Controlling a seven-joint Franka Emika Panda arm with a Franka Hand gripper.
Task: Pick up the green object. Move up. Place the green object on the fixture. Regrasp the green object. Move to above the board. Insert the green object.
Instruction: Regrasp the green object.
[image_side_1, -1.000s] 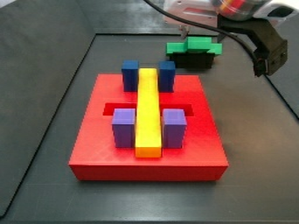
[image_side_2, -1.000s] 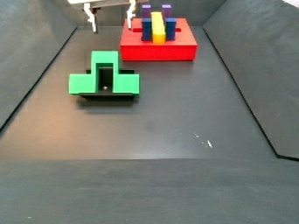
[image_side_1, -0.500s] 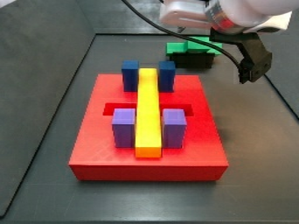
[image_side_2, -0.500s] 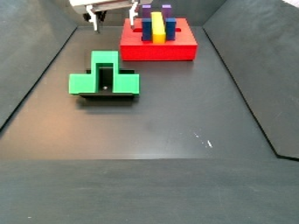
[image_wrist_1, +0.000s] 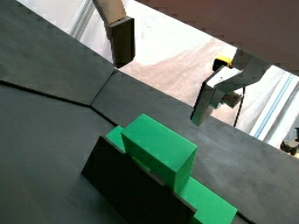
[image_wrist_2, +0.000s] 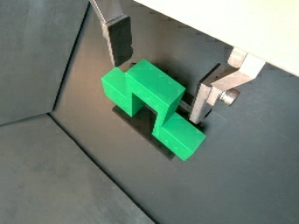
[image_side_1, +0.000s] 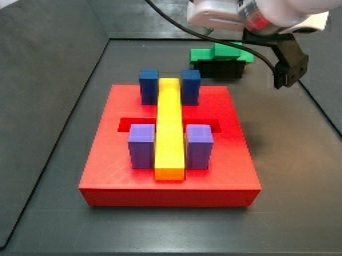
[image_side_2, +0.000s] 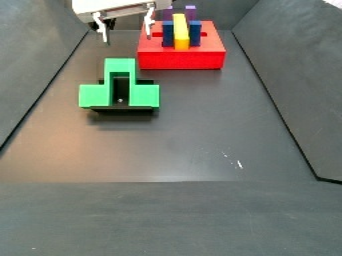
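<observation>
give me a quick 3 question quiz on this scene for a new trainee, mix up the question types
1. True or false: the gripper is holding the green object.
2. What does the green object rest on? A) the board B) the fixture C) the bare floor
3. Fill in: the long bar on the red board is ____.

Key:
1. False: the fingers stand apart, either side of the piece, above it.
2. B, the dark fixture.
3. Yellow.
</observation>
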